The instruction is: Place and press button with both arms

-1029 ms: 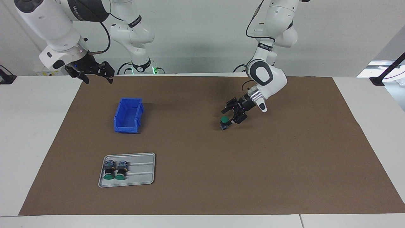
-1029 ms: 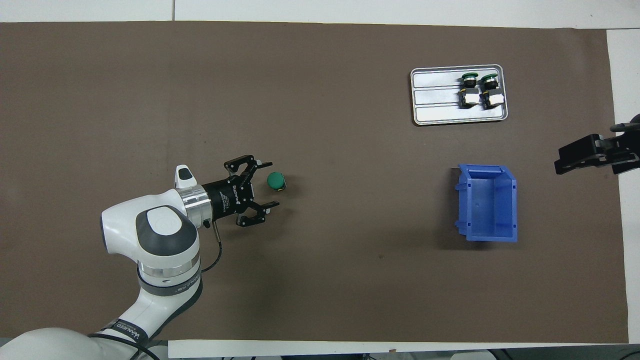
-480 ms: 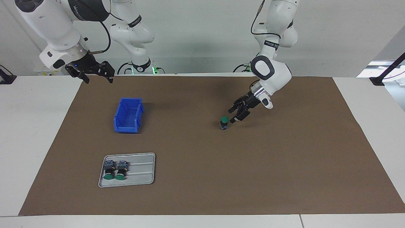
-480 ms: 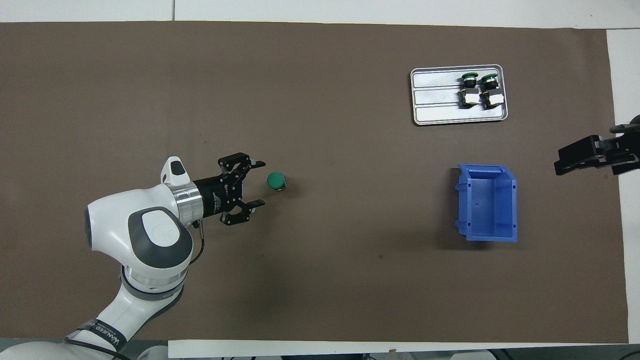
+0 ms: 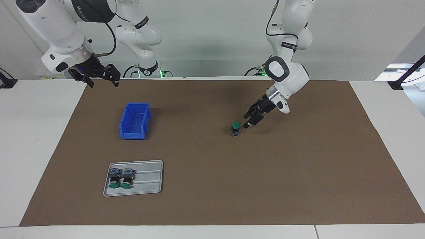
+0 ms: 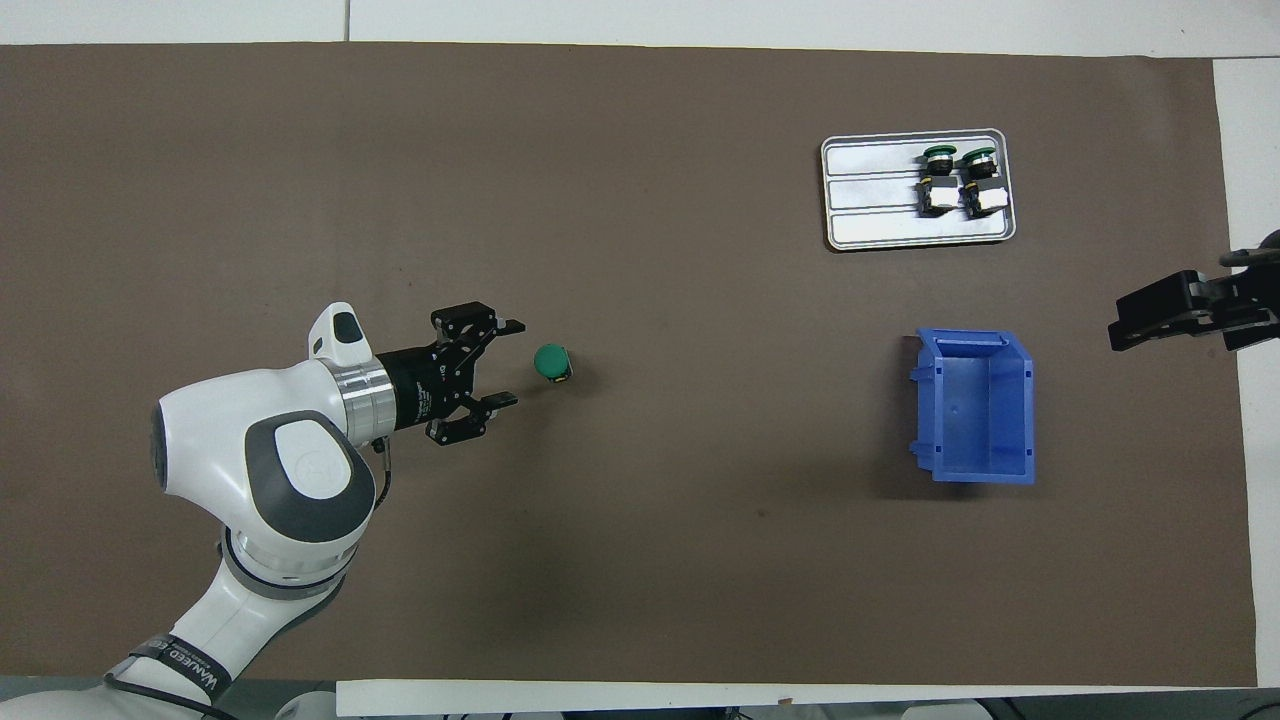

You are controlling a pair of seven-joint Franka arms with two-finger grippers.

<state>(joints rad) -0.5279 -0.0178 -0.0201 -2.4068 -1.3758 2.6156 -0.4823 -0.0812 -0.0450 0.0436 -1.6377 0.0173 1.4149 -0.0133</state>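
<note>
A button (image 5: 235,128) with a green cap stands upright on the brown mat, cap up; it also shows in the overhead view (image 6: 552,362). My left gripper (image 5: 246,120) is open and empty, low over the mat just beside the button toward the left arm's end, apart from it; it also shows in the overhead view (image 6: 510,363). My right gripper (image 5: 103,79) waits raised at the mat's edge on the right arm's end, fingers apart and empty; it also shows in the overhead view (image 6: 1125,320).
A blue bin (image 5: 134,120) stands empty toward the right arm's end. A grey tray (image 5: 146,181), farther from the robots than the bin, holds two more green-capped buttons (image 5: 115,178) lying on their sides.
My left gripper has drawn back from the button toward the left arm's end. The button stays upright in place. The right arm has not moved.
</note>
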